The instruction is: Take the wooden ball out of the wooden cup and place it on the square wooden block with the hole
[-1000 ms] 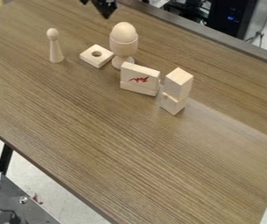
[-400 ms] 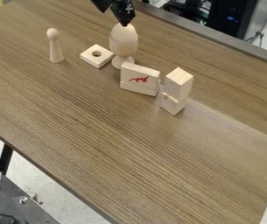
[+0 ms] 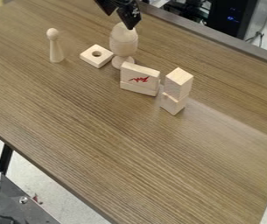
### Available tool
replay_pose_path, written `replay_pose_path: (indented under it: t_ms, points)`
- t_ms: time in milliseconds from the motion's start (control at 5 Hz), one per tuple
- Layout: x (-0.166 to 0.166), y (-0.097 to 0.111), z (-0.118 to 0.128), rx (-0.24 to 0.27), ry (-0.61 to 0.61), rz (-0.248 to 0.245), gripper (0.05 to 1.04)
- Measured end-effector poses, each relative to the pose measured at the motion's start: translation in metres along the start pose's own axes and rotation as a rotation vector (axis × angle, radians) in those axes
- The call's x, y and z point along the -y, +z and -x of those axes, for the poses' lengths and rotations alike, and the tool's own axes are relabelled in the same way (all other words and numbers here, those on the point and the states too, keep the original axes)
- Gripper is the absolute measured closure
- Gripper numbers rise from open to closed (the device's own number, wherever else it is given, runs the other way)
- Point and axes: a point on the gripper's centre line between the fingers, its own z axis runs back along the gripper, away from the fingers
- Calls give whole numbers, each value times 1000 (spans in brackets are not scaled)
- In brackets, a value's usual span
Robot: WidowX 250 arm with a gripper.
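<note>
black tool (image 3: 119, 21) with fingers apart at the top edge, near a wooden egg (image 3: 121, 33) in a footed cup (image 3: 124, 45), peg figure (image 3: 55, 49), holed block (image 3: 99, 60), red-marked block (image 3: 140, 73), two stacked blocks (image 3: 178, 84), wood-grain bench (image 3: 100, 131)

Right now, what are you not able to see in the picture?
In the camera view:
Upper part of the gripper: cut off by the top edge.
Top of the wooden egg: partly behind the gripper.
Inside of the cup: covered by the egg.
Back of the block with the red mark: turned away.
</note>
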Motion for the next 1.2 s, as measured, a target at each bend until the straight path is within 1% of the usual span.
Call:
replay_pose_path:
  t_ms: [200, 400, 600, 800, 1000, 1200]
  points:
    - [1, -2, 1, -3, 1, 4, 83]
    - [2, -9, 3, -14, 1, 9, 83]
    - [1, -13, 5, -18, 4, 7, 110]
    - [1, -15, 8, -16, 14, -2, 363]
    - [-1, -16, 10, -12, 24, -22, 390]
    - [0, -16, 10, -11, 27, -21, 390]
